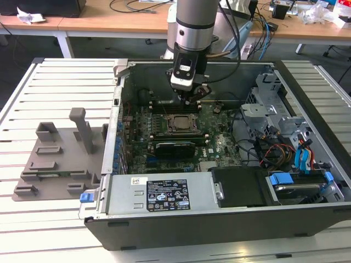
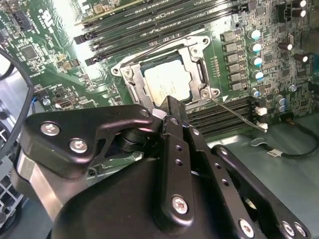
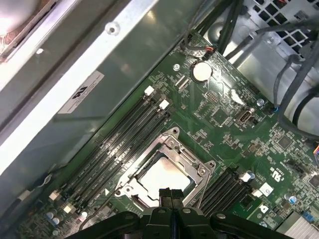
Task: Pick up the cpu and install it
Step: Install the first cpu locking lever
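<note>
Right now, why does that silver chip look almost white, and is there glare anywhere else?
In the second wrist view reflected light washes the cpu to near white, and the motherboard glares at one corner; in the first wrist view the cpu is bleached likewise; the exterior view is evenly lit.

Slatted white desk extends on every side of the fingers — ribbed and evenly lit. Beyond the fingers, well apart, stands a row of wood-topped tables bearing loose cables and crumpled white paper. Dark floor shows between tables and desk — no glare noted.
</note>
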`<state>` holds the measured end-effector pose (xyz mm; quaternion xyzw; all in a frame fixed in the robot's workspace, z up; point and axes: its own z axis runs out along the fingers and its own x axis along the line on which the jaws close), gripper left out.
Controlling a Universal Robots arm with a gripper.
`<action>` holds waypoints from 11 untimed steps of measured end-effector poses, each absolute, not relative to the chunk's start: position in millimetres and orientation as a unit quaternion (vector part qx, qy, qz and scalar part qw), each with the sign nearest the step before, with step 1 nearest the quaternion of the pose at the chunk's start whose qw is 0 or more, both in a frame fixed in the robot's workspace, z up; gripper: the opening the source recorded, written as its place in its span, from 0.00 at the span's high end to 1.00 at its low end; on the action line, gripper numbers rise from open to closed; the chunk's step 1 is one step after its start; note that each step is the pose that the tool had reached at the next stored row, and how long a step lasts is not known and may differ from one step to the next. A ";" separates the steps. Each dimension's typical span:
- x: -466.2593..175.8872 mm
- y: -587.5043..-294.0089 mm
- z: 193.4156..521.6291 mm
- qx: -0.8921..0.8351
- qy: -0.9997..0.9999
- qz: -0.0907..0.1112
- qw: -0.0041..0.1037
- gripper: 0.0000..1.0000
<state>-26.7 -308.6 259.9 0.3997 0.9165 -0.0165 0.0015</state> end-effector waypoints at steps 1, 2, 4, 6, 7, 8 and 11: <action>-26.7 -308.6 259.9 0.397 0.918 -0.016 0.002 0.89; -26.7 -308.6 259.9 0.394 0.919 -0.016 0.002 0.89; -26.7 -308.6 259.9 0.382 0.924 -0.016 0.002 0.89; -26.7 -308.6 259.9 0.374 0.927 -0.016 0.002 0.89; -26.7 -308.6 259.9 0.368 0.930 -0.016 0.002 0.89; -26.7 -308.6 259.8 0.363 0.932 -0.016 0.002 0.89; -26.7 -308.6 259.9 0.345 0.938 -0.016 0.003 0.89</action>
